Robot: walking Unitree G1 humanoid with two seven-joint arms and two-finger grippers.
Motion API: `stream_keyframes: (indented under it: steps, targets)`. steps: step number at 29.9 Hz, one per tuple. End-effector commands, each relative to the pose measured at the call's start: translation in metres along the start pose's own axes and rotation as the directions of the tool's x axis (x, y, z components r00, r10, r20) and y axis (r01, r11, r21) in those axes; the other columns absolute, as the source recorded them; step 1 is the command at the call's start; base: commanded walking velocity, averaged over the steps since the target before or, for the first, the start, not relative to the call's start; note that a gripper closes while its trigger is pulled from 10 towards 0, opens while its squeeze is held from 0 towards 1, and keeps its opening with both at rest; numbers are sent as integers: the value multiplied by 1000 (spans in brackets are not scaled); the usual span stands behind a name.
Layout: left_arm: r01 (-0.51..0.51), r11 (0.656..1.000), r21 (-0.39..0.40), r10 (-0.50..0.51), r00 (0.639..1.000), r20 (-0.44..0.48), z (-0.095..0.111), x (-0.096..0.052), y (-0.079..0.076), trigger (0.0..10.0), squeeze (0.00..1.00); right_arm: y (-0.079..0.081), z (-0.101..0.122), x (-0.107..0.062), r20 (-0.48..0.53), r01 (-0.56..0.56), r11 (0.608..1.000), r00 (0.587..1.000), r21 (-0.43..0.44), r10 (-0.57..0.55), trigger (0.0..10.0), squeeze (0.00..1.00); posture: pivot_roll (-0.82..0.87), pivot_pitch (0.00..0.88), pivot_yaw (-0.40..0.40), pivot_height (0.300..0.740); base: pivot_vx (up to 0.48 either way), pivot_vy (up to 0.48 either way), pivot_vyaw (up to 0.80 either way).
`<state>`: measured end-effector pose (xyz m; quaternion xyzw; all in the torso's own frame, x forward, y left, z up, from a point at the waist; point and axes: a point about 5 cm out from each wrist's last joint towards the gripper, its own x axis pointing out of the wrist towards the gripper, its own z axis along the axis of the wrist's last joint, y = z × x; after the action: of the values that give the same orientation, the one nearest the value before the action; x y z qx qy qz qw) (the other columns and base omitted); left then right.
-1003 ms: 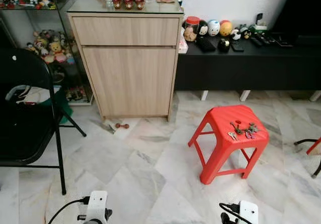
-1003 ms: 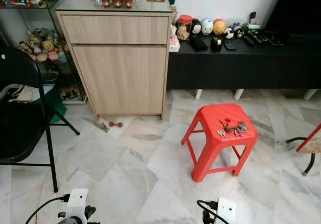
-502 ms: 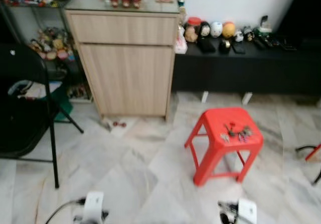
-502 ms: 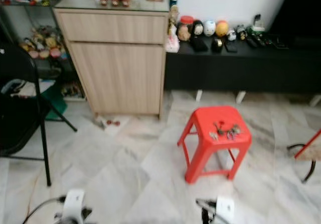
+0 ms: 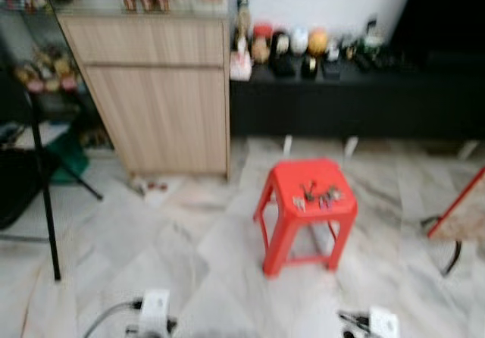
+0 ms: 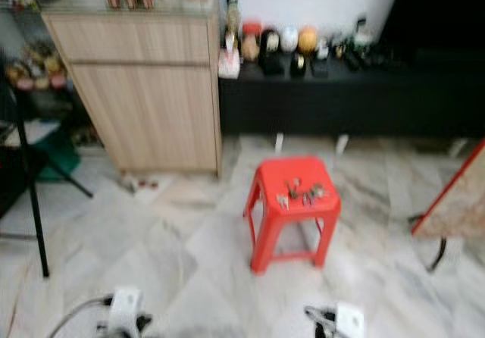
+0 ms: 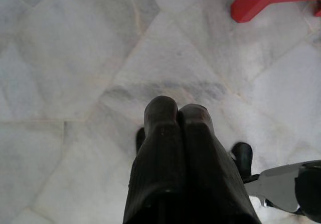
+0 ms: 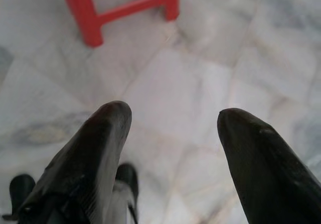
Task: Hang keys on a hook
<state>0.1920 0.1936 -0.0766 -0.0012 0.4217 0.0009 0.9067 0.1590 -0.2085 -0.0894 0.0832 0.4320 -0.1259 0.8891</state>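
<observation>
A bunch of keys [image 5: 317,195] lies on top of a red plastic stool [image 5: 307,215] standing on the marble floor, a little right of centre; the eye views are blurred. The keys [image 6: 301,192] look like several small metal pieces. Both arms hang low at the bottom edge of the eye views, well short of the stool. My left gripper [image 7: 178,113] points at the floor with its two black fingers pressed together and nothing between them. My right gripper [image 8: 173,116] also points at the floor, fingers wide apart and empty, with the stool's legs [image 8: 85,18] beyond it.
A wooden cabinet [image 5: 158,95] stands at the back left with small items on top. A low black shelf [image 5: 356,95] with figurines runs along the wall to the right. A black folding chair [image 5: 34,171] is at the left, a red-framed object [image 5: 458,217] at the right.
The whole picture has shifted left and blurred, so the camera has turned or moved; the stool with the keys now sits nearer the centre. The keys have not moved on the stool.
</observation>
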Motion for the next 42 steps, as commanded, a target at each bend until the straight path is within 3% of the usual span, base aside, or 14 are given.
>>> stream_keyframes:
  steps: [1,8,36,42]
  targets:
    - [-15,1000,0,15,1000,-16,-4,-2,8,10000,0,6,-3,0,-11,-15,1000,1000,2,15,10000,0,96,0,-71,740,0,0,0]
    - [-26,1000,-13,26,1000,-7,-4,-2,8,10000,0,7,-3,0,-5,-20,1000,1000,-4,20,10000,0,94,0,-71,740,34,0,0]
    - [-9,1000,-6,9,1000,-15,-7,-2,2,10000,0,8,-2,0,-1,-35,998,999,-58,35,10000,0,97,0,-68,740,312,0,63]
    - [-2,1000,6,2,1000,-17,-8,-2,1,10000,0,11,-2,0,8,-49,997,999,-54,50,10000,0,96,0,-67,740,340,0,758]
